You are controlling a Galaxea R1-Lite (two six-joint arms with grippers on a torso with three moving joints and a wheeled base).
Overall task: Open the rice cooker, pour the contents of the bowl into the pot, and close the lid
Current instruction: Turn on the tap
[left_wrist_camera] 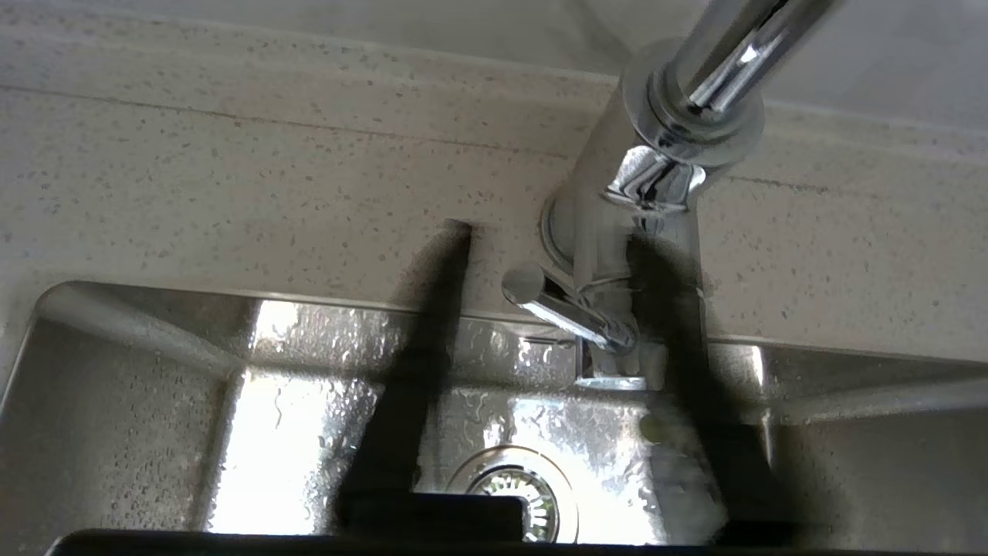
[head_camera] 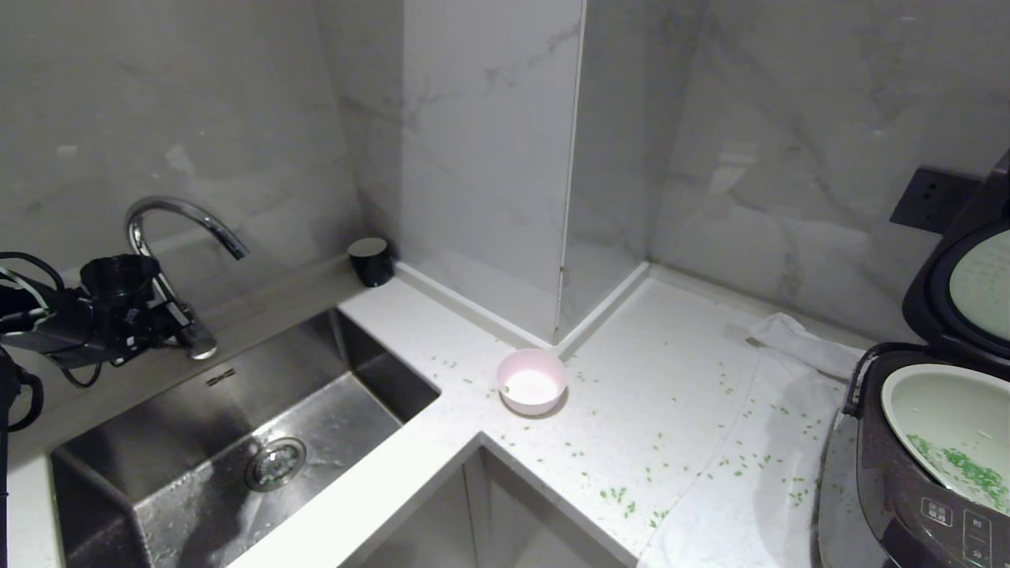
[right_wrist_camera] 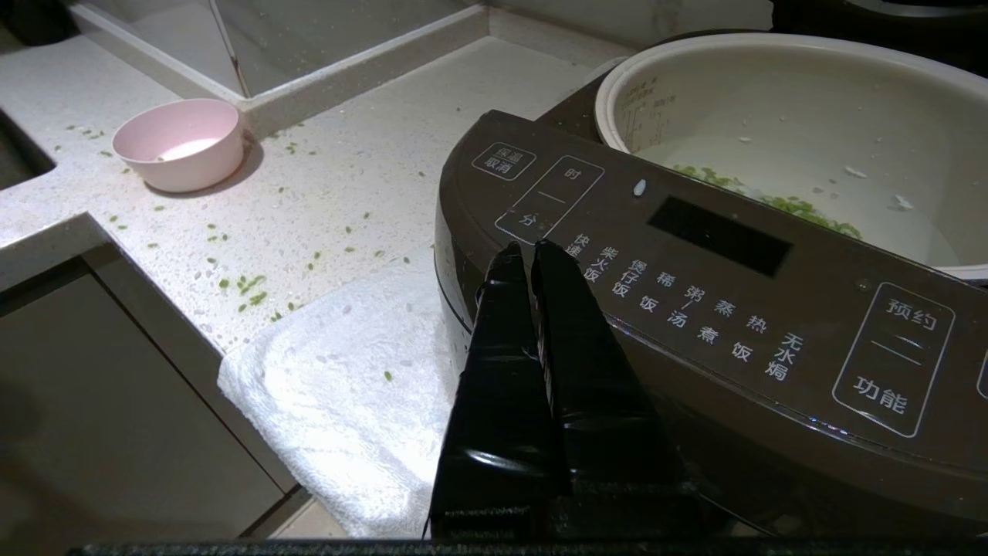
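Left gripper point(left_wrist_camera: 556, 255) fingers apart; right gripper point(right_wrist_camera: 532, 251) fingers together.

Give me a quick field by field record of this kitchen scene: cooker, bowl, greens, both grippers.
rice cooker: at the counter's right end
lid: raised
pot: seated in the cooker
contents: green bits in the pot; more scattered over the counter and the white towel
bowl: upright on the counter beside the sink, nothing holding it
left gripper: by the faucet over the sink, fingers either side of its lever
right gripper: shut, in front of the cooker's button panel
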